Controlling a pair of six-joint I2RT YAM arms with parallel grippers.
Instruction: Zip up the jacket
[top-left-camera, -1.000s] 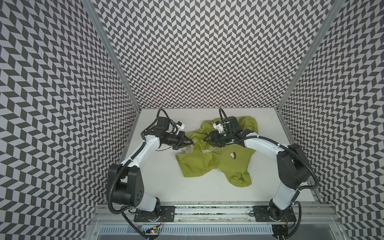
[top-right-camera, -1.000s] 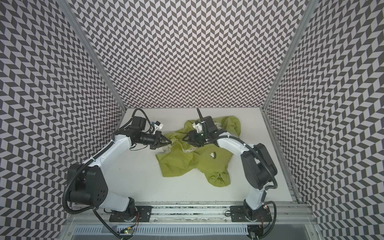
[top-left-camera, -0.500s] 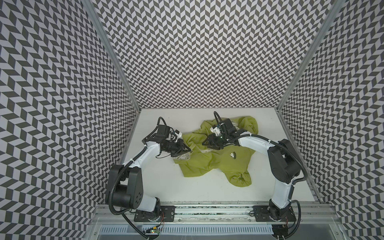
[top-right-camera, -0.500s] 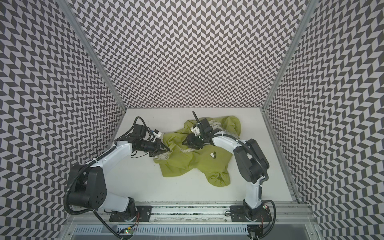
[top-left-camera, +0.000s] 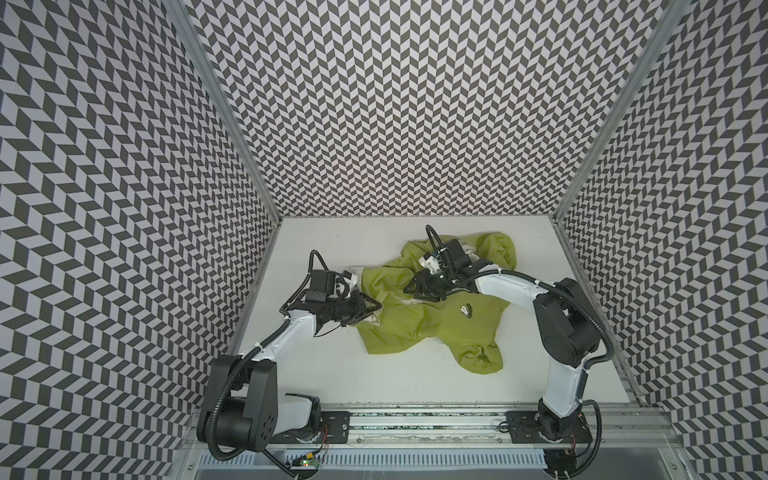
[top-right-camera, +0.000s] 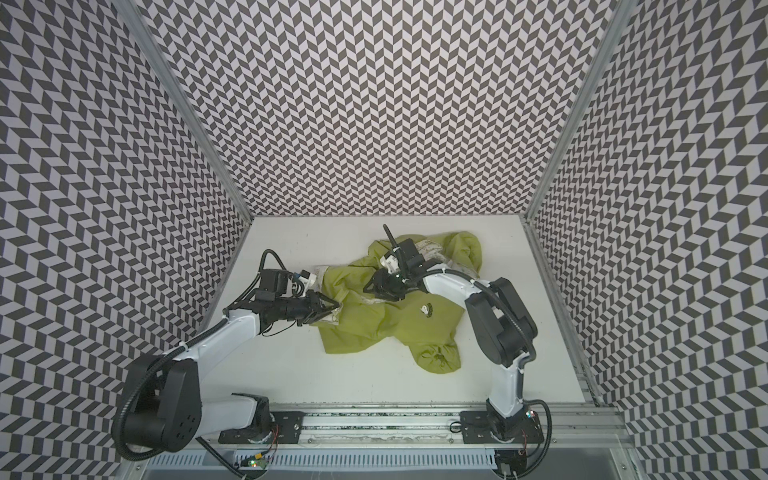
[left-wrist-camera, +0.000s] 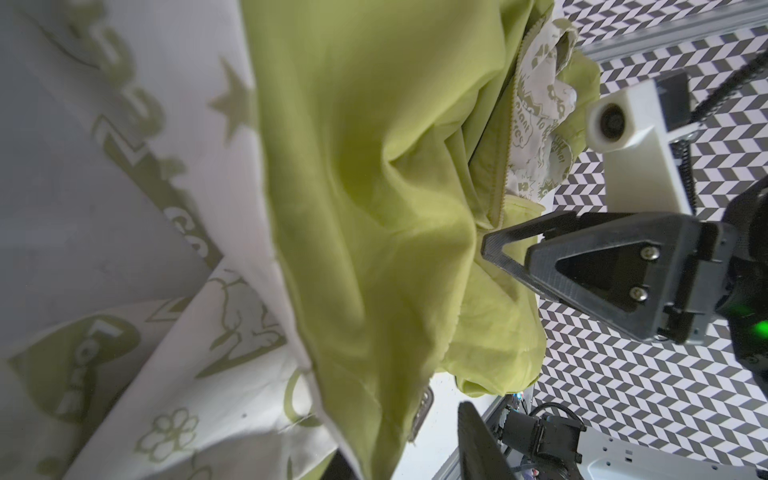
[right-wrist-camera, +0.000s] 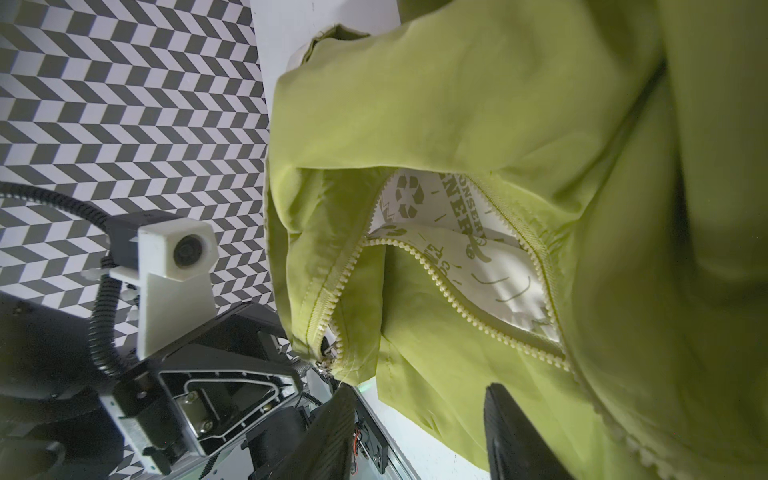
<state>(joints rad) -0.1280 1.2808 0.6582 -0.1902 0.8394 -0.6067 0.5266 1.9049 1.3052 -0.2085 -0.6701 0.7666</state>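
Judged light, limp, slippery: jacket (top-left-camera: 436, 328) bunched mid bench (top-left-camera: 332, 374); best pinched at bottom end of zipper (right-wrist-camera: 457, 304). Left end effector (top-left-camera: 371, 311) and right end effector (top-left-camera: 411, 286) both parted, clamping nothing.

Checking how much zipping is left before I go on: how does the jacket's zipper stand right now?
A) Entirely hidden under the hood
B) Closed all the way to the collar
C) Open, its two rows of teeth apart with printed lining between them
C: in the right wrist view the jacket has its zipper lying as two separate rows of teeth, with the cream printed lining showing between them.
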